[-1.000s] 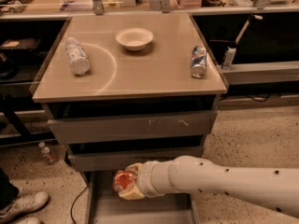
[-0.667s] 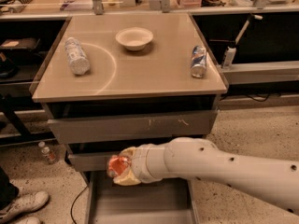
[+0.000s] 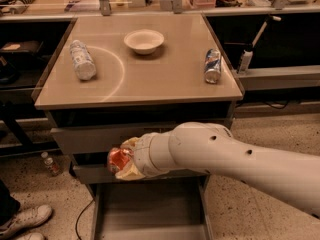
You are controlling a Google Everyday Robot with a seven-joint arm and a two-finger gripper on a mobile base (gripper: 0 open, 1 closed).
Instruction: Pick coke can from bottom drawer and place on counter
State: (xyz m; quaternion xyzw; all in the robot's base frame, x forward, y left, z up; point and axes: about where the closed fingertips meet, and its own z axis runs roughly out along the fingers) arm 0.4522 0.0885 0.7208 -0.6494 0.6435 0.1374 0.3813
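In front of the robot the table [image 3: 165, 74] is the biggest thing: a beige top with a pale arc mark. The arm [image 3: 250, 159] reaches in from the right, across the drawer stack under that top. Below it the bottom drawer [image 3: 150, 209] stands pulled out, grey floor showing. The tool [image 3: 122, 163] is at the arm's left end, in front of the scratched drawer front [image 3: 95, 139] and above the open drawer. It is clamped around the coke can [image 3: 117, 159], which hangs off the drawer floor and below table height. Step in hand, as I judge it: lift and carry to the table. Back away from the drawer fronts first, rise until the can clears the table's front edge, then go forward. Aim for the front middle of the top, apart from the plastic bottle [image 3: 82, 60] on the left, the bowl [image 3: 144, 40] at the back and the blue-and-silver can [image 3: 212, 66] on the right. Let go only once the can rests on the top.
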